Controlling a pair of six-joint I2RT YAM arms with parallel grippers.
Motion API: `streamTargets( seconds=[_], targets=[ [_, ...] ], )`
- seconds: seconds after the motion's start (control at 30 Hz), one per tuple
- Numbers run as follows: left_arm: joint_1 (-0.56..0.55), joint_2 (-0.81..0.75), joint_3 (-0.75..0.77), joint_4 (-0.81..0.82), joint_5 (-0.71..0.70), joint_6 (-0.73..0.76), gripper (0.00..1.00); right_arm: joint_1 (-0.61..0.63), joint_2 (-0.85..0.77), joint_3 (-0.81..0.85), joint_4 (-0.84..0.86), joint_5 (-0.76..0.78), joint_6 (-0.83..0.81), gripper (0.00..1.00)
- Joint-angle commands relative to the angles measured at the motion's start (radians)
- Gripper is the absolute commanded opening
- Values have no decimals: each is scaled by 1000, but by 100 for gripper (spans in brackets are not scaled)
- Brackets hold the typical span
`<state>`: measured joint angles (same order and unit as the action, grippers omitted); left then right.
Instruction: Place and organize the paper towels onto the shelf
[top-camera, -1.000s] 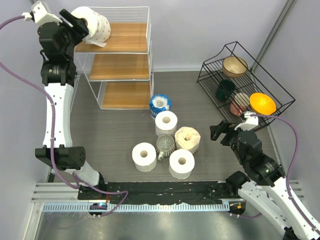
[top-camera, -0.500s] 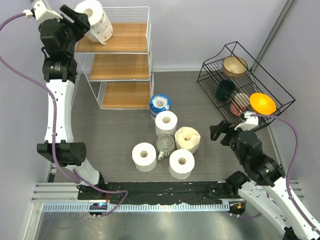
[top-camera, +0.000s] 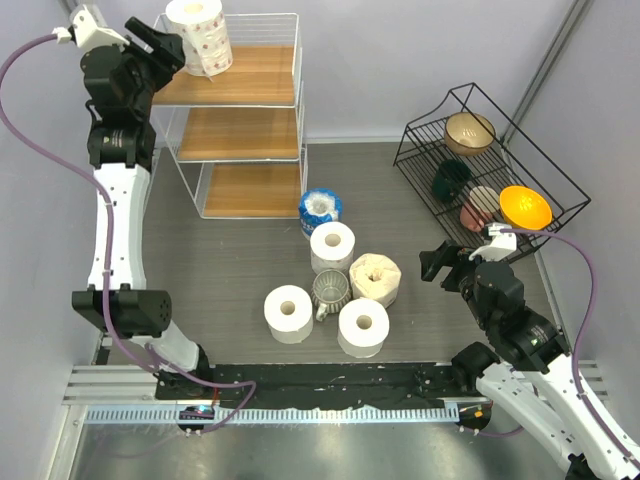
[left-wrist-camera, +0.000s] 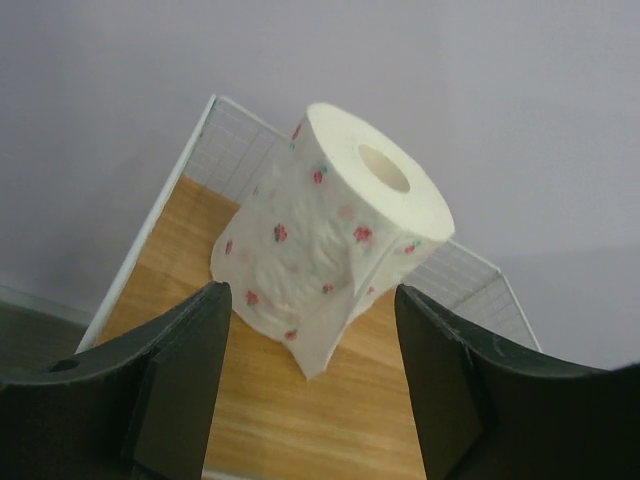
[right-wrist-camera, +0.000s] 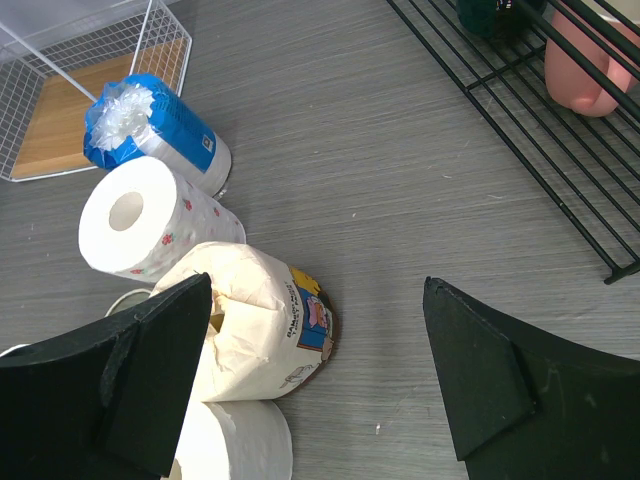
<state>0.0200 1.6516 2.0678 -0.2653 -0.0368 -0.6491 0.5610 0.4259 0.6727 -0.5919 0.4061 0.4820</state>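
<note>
Top external view has the right arm folded low, well to the right of the shelf (top-camera: 262, 76) and nearer than it. Its right gripper (top-camera: 437, 262) hangs over the grey table (top-camera: 240, 270), released and holding nothing. The right wrist view confirms wide-spread jaws on the right gripper (right-wrist-camera: 315, 290) and adds a printed label on the cream ragged roll (right-wrist-camera: 265, 335).

Just in front of the shelf's bottom board stands the blue-wrapped roll (top-camera: 320, 210). Nearer come a red-dotted roll (top-camera: 332, 245), the cream ragged roll (top-camera: 375, 278), a glass mug (top-camera: 330, 290) and two plain white rolls (top-camera: 288, 312) (top-camera: 363, 325).

The left arm stretches nearly straight up along the shelf's left side, wrist bent toward the top board. The left gripper (top-camera: 166, 46) is there, just beside a second red-dotted roll (top-camera: 200, 35). The left wrist view shows this second red-dotted roll (left-wrist-camera: 335, 240) upright on the board (left-wrist-camera: 300, 420), a loose sheet hanging down. The left gripper (left-wrist-camera: 310, 292) is open short of the roll, not clamping it; whether a finger brushes the sheet cannot be told.
</note>
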Motion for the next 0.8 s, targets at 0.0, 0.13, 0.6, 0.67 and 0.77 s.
streamTargets(
  seconds=[0.0,0.13,0.6,0.67,0.77],
  targets=[
    [3,-194,-135,43,102,-23,72,4,8,13,33,11,-2,92],
    [-11,-396,-412,34,244,-87,88,4,10,8,38,13,-3,92],
    [-659,-744,-1225,8,5,-50,100,4,19,7,40,3,1,92],
    [-707,-693,-1259,46,-34,-63,100,4,14,8,35,7,4,92],
    [-759,-603,-1266,90,-66,-69,100,4,4,11,30,10,7,92]
  ],
)
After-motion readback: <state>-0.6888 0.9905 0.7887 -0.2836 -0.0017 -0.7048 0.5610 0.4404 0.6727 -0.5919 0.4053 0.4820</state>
